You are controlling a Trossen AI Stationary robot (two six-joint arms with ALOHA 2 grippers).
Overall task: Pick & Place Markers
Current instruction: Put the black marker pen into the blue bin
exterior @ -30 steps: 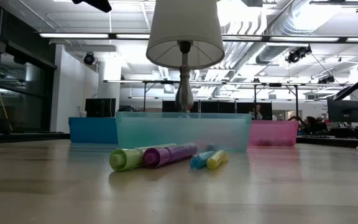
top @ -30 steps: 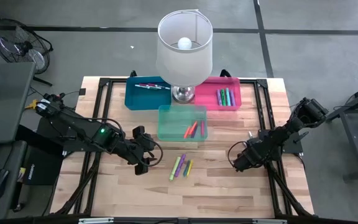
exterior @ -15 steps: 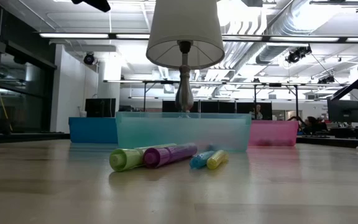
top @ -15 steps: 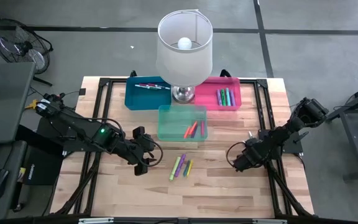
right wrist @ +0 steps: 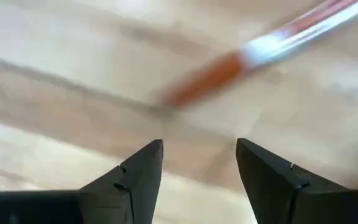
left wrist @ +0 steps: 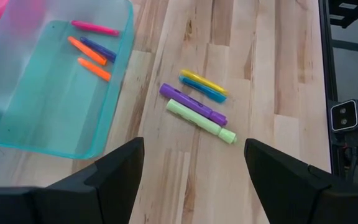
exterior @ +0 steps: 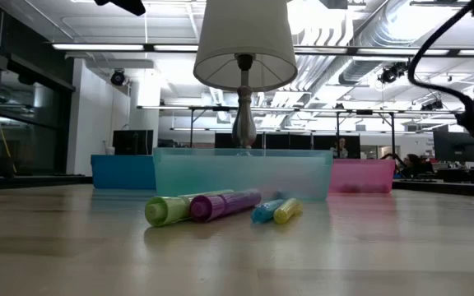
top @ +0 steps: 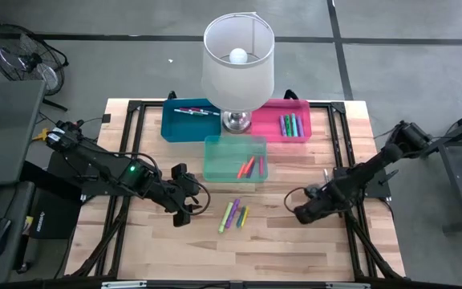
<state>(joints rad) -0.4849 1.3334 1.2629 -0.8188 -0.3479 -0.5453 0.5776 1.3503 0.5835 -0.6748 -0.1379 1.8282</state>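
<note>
Bare wooden worktop [top: 287,249] carries three bins and a lamp at its far side. Left hand [top: 189,201] waits with fingers spread, four loose markers [top: 234,214] just beyond it: green [left wrist: 201,121], purple [left wrist: 191,104], blue [left wrist: 202,89], yellow [left wrist: 202,81]. Teal bin [top: 235,159] past them already holds orange and pink ones. Right hand [top: 303,213], fingers spread, hangs low over wood on the markers' other side, a red-and-white marker just ahead of it. Sorting seems midway; next, one hand must centre over a single marker and pinch.
</note>
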